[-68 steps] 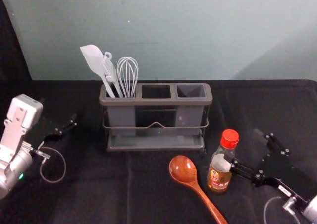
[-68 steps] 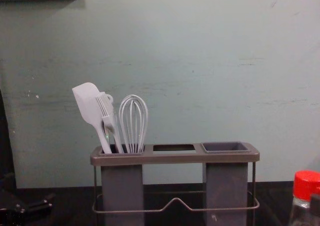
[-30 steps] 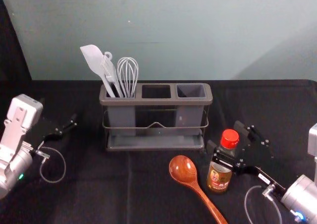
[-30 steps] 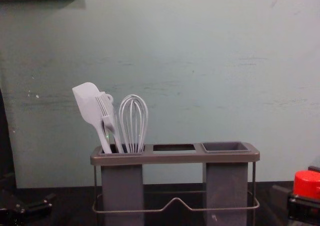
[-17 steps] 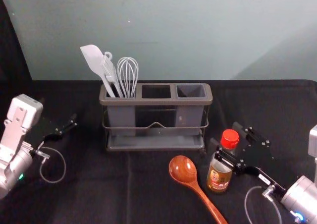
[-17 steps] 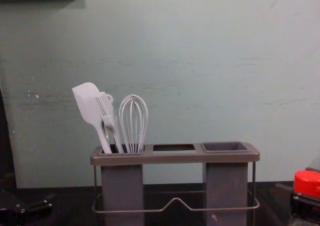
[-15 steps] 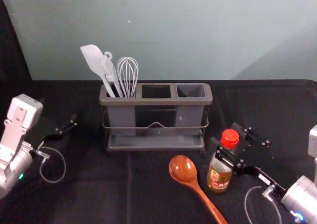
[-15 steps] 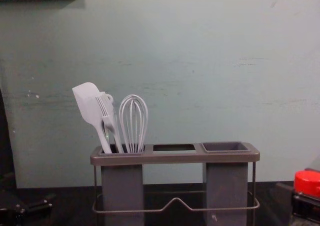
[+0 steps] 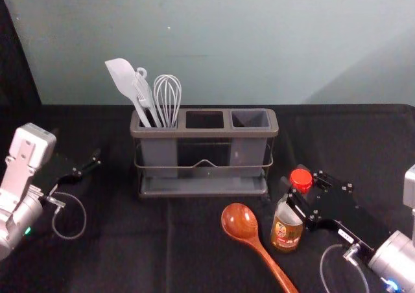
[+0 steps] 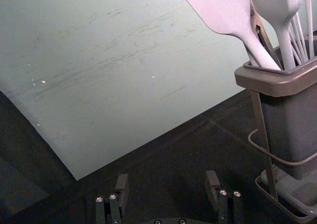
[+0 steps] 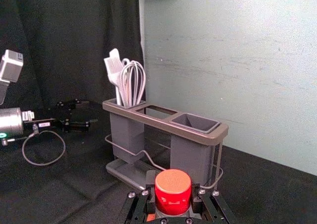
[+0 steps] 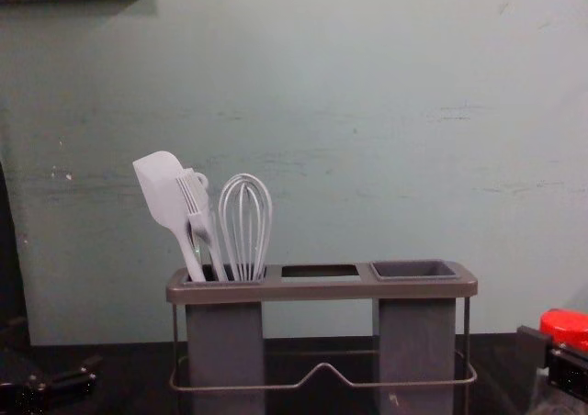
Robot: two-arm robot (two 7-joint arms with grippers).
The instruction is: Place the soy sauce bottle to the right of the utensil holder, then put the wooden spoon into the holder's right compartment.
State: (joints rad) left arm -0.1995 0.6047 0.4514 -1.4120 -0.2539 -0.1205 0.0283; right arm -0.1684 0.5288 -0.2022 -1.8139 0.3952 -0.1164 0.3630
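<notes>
My right gripper point(image 9: 295, 184) is shut on the upright soy sauce bottle point(image 9: 286, 232), at its neck just under the red cap. In the right wrist view the red cap point(image 11: 173, 192) stands between the fingers of the right gripper point(image 11: 173, 184). The bottle is in front and to the right of the utensil holder point(image 9: 204, 133), whose middle and right compartments are empty. The wooden spoon point(image 9: 240, 222) lies left of the bottle, bowl toward the holder. My left gripper point(image 9: 97, 160) is parked at the left; in its wrist view the left gripper point(image 10: 167, 180) stands open, holding nothing.
A white spatula point(image 9: 122, 79), a brush and a whisk point(image 9: 167, 97) stand in the holder's left compartment and rise above its rim. A pale wall point(image 9: 259, 40) stands behind the black-covered table point(image 9: 117, 254).
The right gripper came in from the right to the bottle's neck, and its fingers have drawn together on it. The bottle has hardly moved, and the left arm stayed put.
</notes>
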